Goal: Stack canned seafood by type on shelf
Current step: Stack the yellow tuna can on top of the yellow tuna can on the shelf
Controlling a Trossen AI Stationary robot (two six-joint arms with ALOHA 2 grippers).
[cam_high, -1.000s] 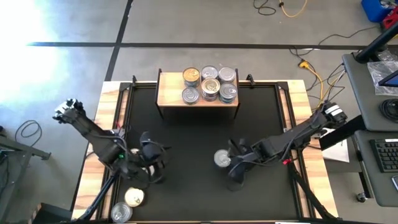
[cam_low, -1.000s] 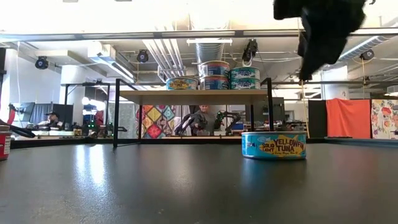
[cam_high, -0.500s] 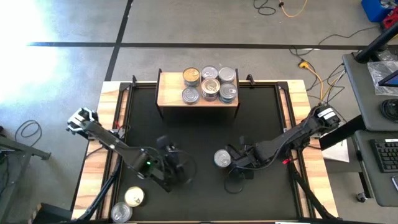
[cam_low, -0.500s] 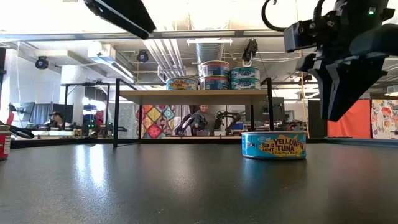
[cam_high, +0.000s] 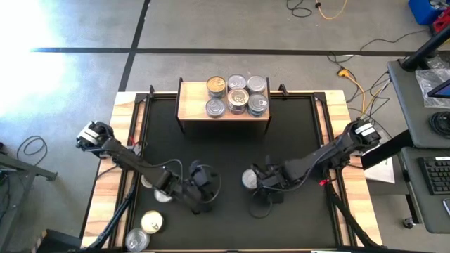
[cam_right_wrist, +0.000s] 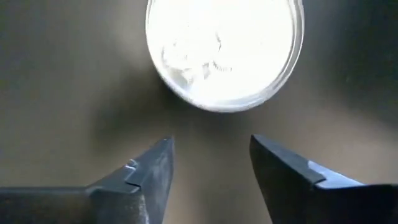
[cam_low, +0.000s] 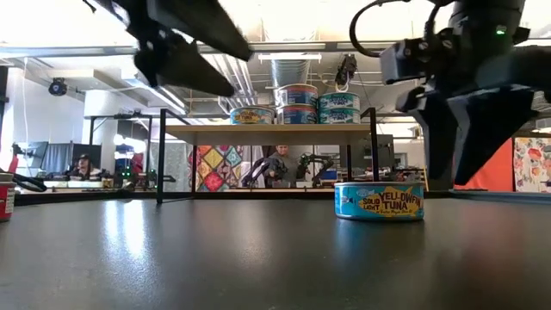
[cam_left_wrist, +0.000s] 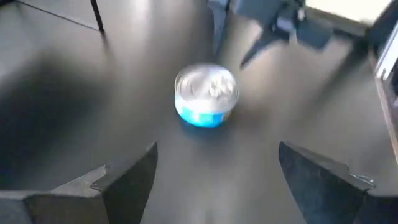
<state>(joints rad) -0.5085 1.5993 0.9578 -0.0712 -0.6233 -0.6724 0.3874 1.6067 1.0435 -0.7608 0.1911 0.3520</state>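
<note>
A blue tuna tin with a silver lid point(cam_high: 249, 178) stands on its base on the black table, also in the low view point(cam_low: 379, 201). My right gripper point(cam_right_wrist: 208, 165) is open, pointing down just to the right of the tin point(cam_right_wrist: 224, 50), and touches nothing. My left gripper point(cam_left_wrist: 217, 180) is open to the tin's left point(cam_left_wrist: 205, 96), above the table point(cam_low: 172, 43). The wooden shelf point(cam_high: 190, 105) at the far edge holds several tins point(cam_high: 238, 95), some stacked two high point(cam_low: 318, 105).
Four more tins stand at the table's near left: a silver one point(cam_high: 162, 195), a gold-lidded one point(cam_high: 152, 223) and two silver ones point(cam_high: 137, 240). Black frame posts point(cam_high: 151, 91) stand at the shelf's corners. People and gear show in the room beyond.
My left gripper has swung toward the table's right, away from the near-left tins and toward the lone tin. My right gripper has come down and a little left, closer to that tin. The tin has not moved.
</note>
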